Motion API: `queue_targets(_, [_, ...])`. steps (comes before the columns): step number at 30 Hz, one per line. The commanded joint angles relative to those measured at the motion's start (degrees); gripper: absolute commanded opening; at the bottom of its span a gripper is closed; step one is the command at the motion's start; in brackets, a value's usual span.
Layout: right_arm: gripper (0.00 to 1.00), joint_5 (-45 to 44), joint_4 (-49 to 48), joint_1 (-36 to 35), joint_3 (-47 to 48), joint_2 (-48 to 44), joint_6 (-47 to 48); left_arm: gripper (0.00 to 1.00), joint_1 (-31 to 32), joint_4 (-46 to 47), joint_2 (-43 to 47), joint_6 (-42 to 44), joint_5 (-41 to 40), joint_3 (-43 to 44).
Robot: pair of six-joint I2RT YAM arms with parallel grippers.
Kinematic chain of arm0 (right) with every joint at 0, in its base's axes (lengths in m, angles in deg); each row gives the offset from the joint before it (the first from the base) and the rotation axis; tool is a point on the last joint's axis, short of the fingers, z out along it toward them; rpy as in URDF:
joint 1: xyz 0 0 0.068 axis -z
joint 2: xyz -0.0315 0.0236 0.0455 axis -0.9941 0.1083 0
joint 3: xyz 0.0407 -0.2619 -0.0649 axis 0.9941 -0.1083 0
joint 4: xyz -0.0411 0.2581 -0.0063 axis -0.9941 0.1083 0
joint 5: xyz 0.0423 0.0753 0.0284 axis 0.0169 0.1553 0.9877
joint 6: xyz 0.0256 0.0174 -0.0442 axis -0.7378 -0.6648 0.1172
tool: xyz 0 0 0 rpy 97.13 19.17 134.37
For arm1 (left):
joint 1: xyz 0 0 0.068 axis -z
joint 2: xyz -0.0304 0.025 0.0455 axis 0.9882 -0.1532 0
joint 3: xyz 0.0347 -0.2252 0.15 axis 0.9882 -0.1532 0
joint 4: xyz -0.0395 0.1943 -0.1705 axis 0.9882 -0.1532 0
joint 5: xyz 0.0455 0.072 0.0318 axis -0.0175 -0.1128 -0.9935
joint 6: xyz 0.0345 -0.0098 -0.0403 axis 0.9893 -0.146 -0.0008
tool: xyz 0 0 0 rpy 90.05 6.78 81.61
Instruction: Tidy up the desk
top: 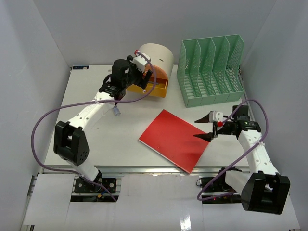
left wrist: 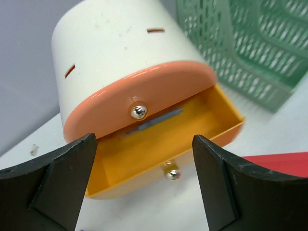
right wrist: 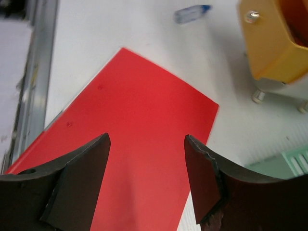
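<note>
Desk (top: 120, 139): white top spans my view, grey walls around.
Left gripper (left wrist: 144, 144): fingers wide apart, empty, facing the pulled-out drawer (left wrist: 192, 127) at the far edge; I guess to push it in.
Right gripper (right wrist: 147, 139): spread, empty, above the folder (right wrist: 144, 110) near the front edge.

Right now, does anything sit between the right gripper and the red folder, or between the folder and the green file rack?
Nothing visible. The right gripper hangs open over the right side of the red folder, and only bare desk lies between the folder and the green file rack.
</note>
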Motion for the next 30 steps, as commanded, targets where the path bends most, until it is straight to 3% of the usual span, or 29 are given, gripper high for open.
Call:
queue_targets(1, [0.67,1.55,29.44,-9.24,5.78,4.71,40.71,0.93,-0.94,1.39,10.61,-18.26,2.31,-3.16])
queue_targets(3, [0.61,-2.26,26.14,-14.53,9.4,7.22,34.61,0.97,-1.65,0.5,13.9,-26.0,1.76,-7.06])
queue_targets(5, [0.56,-9.81,16.8,-21.41,12.06,8.95,21.37,0.98,-2.34,0.44,19.72,-33.85,1.58,-13.95])
queue_targets(7, [0.51,-21.86,-0.33,-29.02,13.49,9.98,2.03,0.98,-3.36,1.5,26.21,-39.49,1.75,-21.39])
queue_targets(8, [0.48,-27.23,-6.52,-32.53,14.39,11.24,-3.26,0.98,-4.01,2.27,29.7,-41.91,1.92,-25.14])
queue_targets(10, [0.35,-34.01,-10.87,-37.46,18.57,15.83,-6.97,0.98,-4.89,2.93,35.92,-45.55,2.05,-31.06])
queue_targets(14, [0.13,-43.79,-9.7,-42.4,35.85,31.15,-13.52,0.98,-5.75,-1.95,48.87,-51.94,-0.84,-39.83])
queue_targets(22, [0.1,-60.3,-13.57,-46.77,62.62,55.55,-22.1,0.98,-5.93,-10.38,68.17,-65.83,-9.63,-52.2])
queue_targets(26, [0.1,-66.04,-13.9,-46.84,68.78,62.27,-23.56,0.98,-5.92,-14.03,72.4,-66.32,-11.2,-52.69])
queue_targets(30, [0.09,-68.08,-17.04,-46.84,67.79,63.48,-24.37,0.98,-5.85,-15.46,73.2,-65.88,-11.4,-52.34])
